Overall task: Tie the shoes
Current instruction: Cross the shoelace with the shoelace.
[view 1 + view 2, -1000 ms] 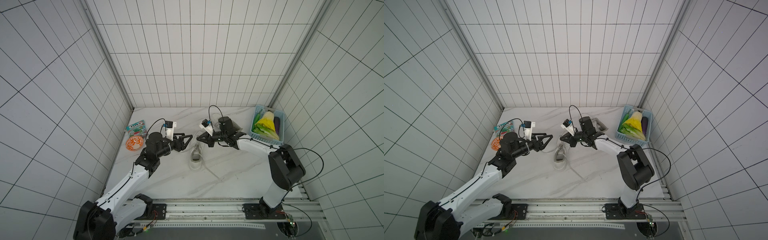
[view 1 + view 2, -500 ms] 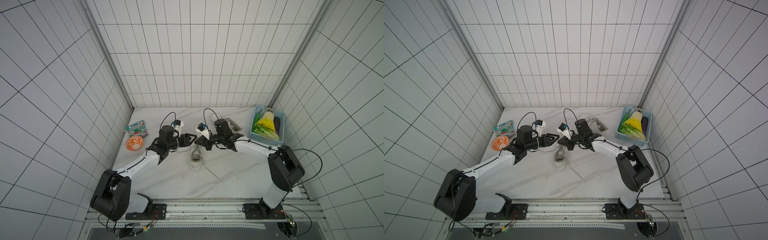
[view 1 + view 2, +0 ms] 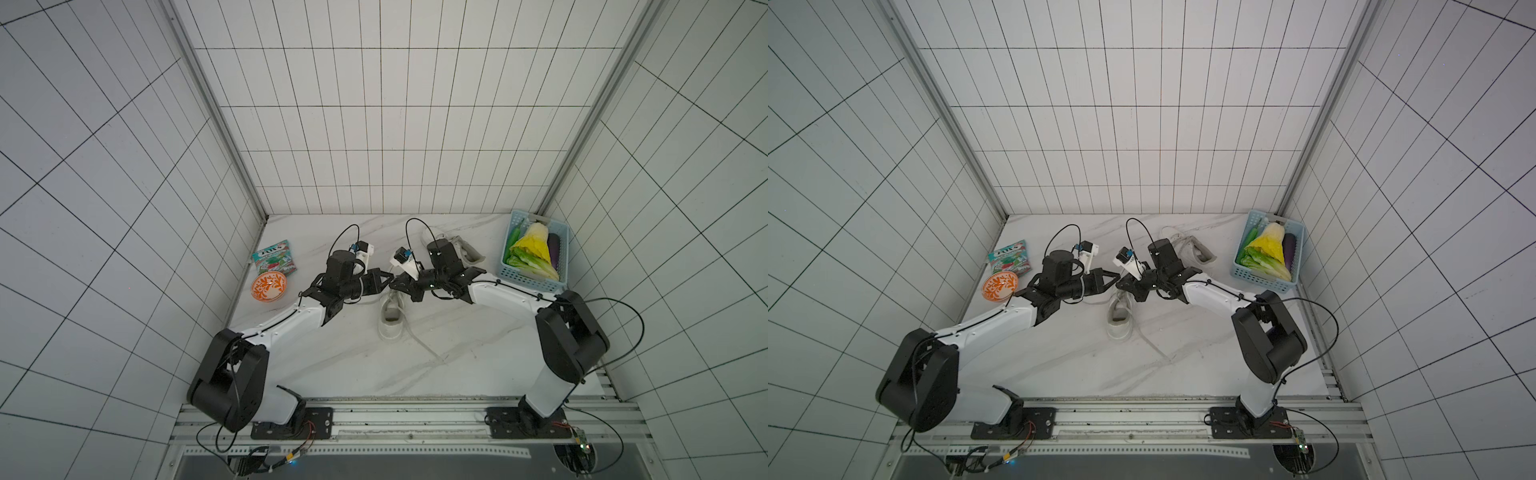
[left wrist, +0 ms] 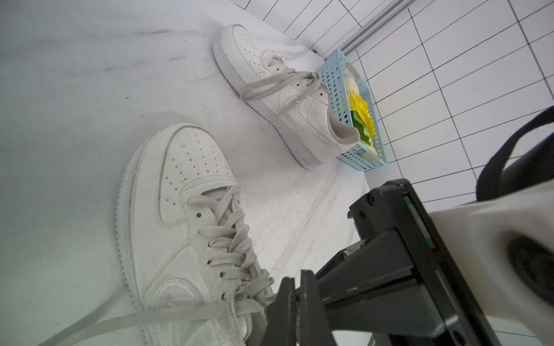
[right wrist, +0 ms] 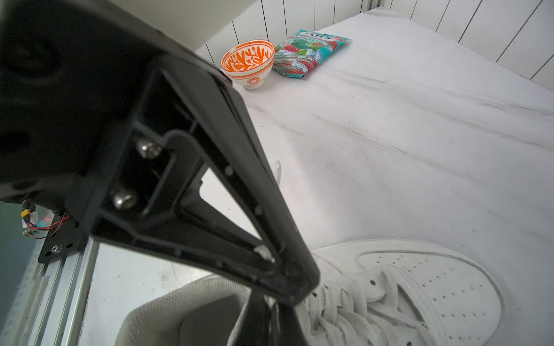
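One white shoe (image 3: 390,320) stands mid-table with its toe away from the rail; the other shoe (image 3: 463,249) lies at the back by the basket. Both grippers meet tip to tip over the near shoe's tongue. My left gripper (image 3: 384,279) is shut, and a flat greyish lace (image 4: 180,311) runs across the shoe (image 4: 180,209) into its jaws (image 4: 295,284). My right gripper (image 3: 398,284) is shut with a sliver of white lace between its fingertips (image 5: 271,314), just above the shoe's collar (image 5: 180,302). A loose lace end (image 3: 419,340) trails on the table toward the rail.
A blue basket (image 3: 534,283) of vegetables stands at the back right, close to the far shoe (image 4: 284,90). An orange patterned bowl (image 3: 269,286) and a candy bag (image 3: 274,257) sit by the left wall. The metal rail (image 3: 395,415) runs along the front.
My left arm swung in from the left to the shoe's laces and its jaws closed from open. My right gripper barely moved and stayed over the shoe.
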Robot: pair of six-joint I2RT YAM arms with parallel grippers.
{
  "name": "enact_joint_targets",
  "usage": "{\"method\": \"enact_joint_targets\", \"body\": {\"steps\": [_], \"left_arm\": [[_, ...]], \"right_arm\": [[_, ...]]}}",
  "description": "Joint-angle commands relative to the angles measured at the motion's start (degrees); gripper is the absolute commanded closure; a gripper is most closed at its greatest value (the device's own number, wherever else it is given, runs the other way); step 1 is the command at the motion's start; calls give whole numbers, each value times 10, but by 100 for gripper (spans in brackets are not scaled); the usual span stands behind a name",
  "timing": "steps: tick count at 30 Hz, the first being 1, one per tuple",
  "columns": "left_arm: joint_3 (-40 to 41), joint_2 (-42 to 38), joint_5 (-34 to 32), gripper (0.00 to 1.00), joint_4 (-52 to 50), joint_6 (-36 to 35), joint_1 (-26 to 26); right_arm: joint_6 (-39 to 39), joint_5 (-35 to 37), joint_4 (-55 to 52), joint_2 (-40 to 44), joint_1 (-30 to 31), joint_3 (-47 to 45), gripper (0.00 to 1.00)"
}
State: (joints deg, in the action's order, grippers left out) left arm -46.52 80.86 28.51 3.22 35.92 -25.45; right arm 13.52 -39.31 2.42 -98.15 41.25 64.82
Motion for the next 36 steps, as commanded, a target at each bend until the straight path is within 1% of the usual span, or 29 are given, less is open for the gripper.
{"method": "enact_joint_targets", "body": {"steps": [1, 4, 6, 8, 11, 13, 15, 16, 18, 19, 21, 22, 28, 29, 32, 34, 36], "left_arm": [[-11, -12, -14, 99, -11, -17, -1], [-7, -16, -14, 100, -13, -21, -1], [-4, -18, -17, 100, -13, -23, -1], [-2, -21, -22, 100, -14, -26, 0], [2, -25, -23, 100, -15, -29, 1], [5, -27, -23, 100, -15, -30, 2], [6, -27, -22, 100, -15, -31, 2], [6, -28, -22, 100, -15, -31, 2], [6, -28, -22, 100, -17, -34, 2], [7, -29, -22, 100, -18, -35, 3], [8, -31, -21, 100, -18, -36, 3], [8, -31, -21, 100, -18, -36, 3], [9, -37, -22, 100, -19, -35, 5], [9, -37, -22, 100, -19, -35, 6], [9, -38, -23, 100, -20, -35, 8], [10, -37, -23, 100, -20, -34, 8], [10, -36, -23, 100, -20, -33, 8]], "right_arm": [[-13, 20, 4, 59, -7, -23, 79], [-43, 30, 17, 118, -30, -72, 61], [-64, 37, 22, 155, -45, -110, 53], [-86, 40, 33, 185, -54, -157, 48], [-128, 41, 82, 214, -57, -239, 40], [-176, 29, 149, 213, -58, -296, 34], [-221, 7, 212, 198, -58, -333, 31], [-242, -7, 242, 186, -58, -347, 27], [-261, -39, 287, 159, -58, -360, 19], [-256, -52, 296, 146, -58, -361, 16], [-242, -60, 297, 122, -58, -355, 16], [-232, -57, 284, 110, -58, -344, 19], [-183, -38, 190, 74, -58, -285, 46], [-176, -40, 178, 71, -58, -281, 48], [-150, -37, 139, 70, -55, -273, 50], [-125, -22, 103, 73, -54, -269, 48], [-108, -18, 92, 67, -52, -269, 48]]}}
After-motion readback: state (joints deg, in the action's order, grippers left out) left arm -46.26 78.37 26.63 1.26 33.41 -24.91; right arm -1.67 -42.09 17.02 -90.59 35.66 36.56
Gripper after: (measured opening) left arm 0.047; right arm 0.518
